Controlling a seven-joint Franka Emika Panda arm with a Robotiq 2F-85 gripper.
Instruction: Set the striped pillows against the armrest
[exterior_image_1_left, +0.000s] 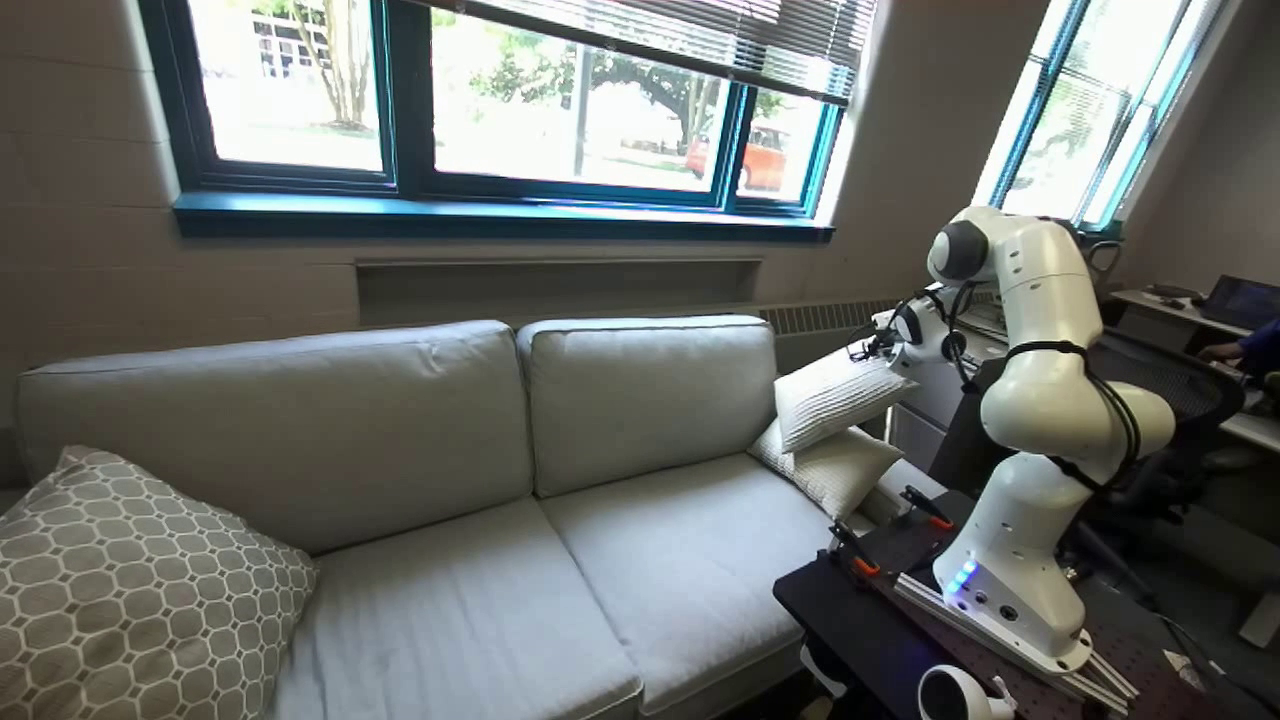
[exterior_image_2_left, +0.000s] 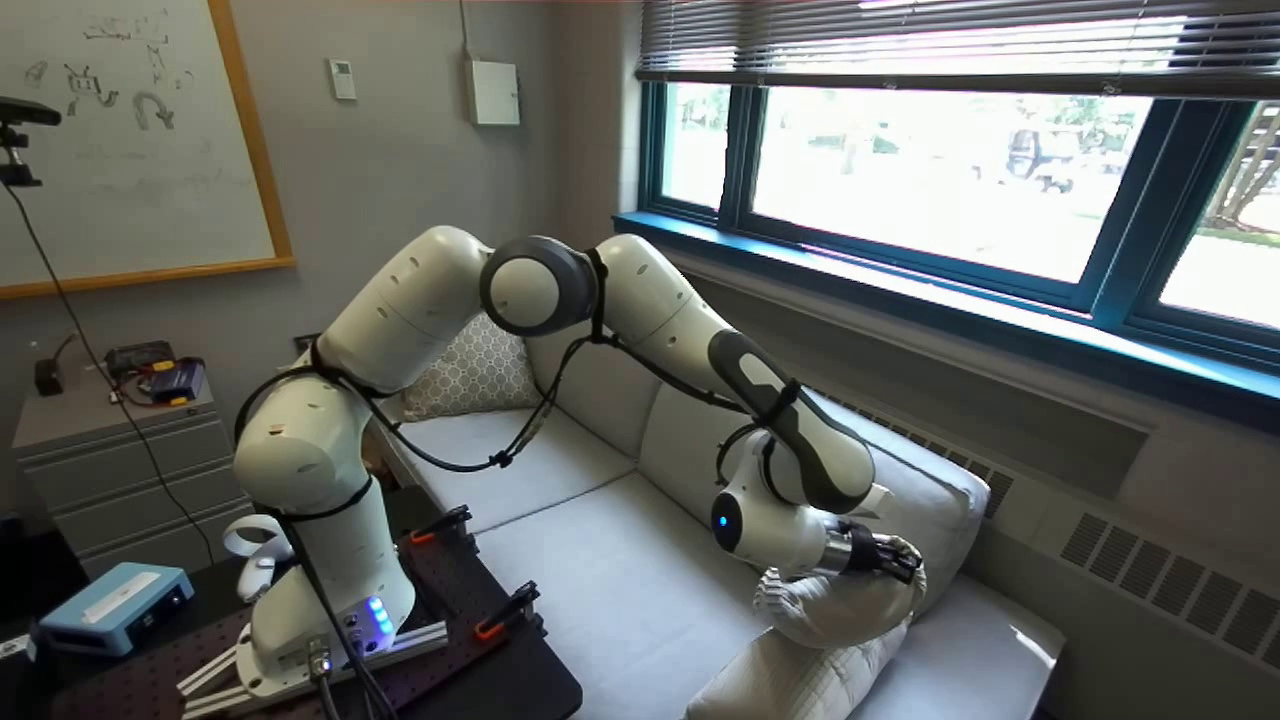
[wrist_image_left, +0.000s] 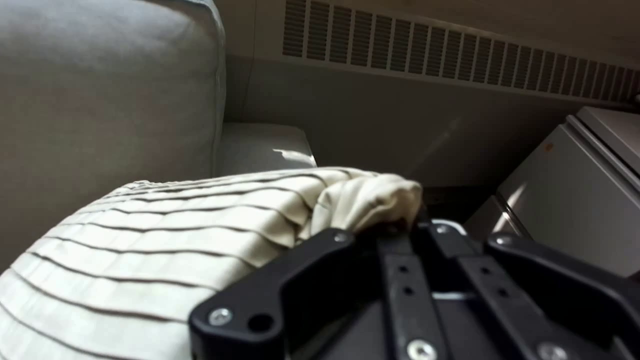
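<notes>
My gripper (wrist_image_left: 407, 220) is shut on a bunched corner of a cream striped pillow (wrist_image_left: 150, 250). That pillow (exterior_image_1_left: 845, 400) hangs tilted at the sofa's end, over the second striped pillow (exterior_image_1_left: 840, 475), and seems to touch it. The lower pillow (exterior_image_2_left: 810, 680) leans on the seat against the inner side of the armrest (exterior_image_2_left: 990, 640). In an exterior view, the held pillow (exterior_image_2_left: 840, 605) lies above its top edge, with the gripper (exterior_image_2_left: 905, 562) at the far corner. Fabric folds hide the fingertips' contact. The armrest (wrist_image_left: 265, 142) shows behind the held pillow in the wrist view.
The sofa back cushion (exterior_image_1_left: 655, 400) stands directly beside the held pillow. A large lattice-patterned pillow (exterior_image_1_left: 150, 590) lies at the sofa's far end. A wall vent (wrist_image_left: 400, 45) and a grey cabinet (wrist_image_left: 575, 190) lie beyond the armrest. Clamps (exterior_image_2_left: 508, 612) stick up along the robot's table edge.
</notes>
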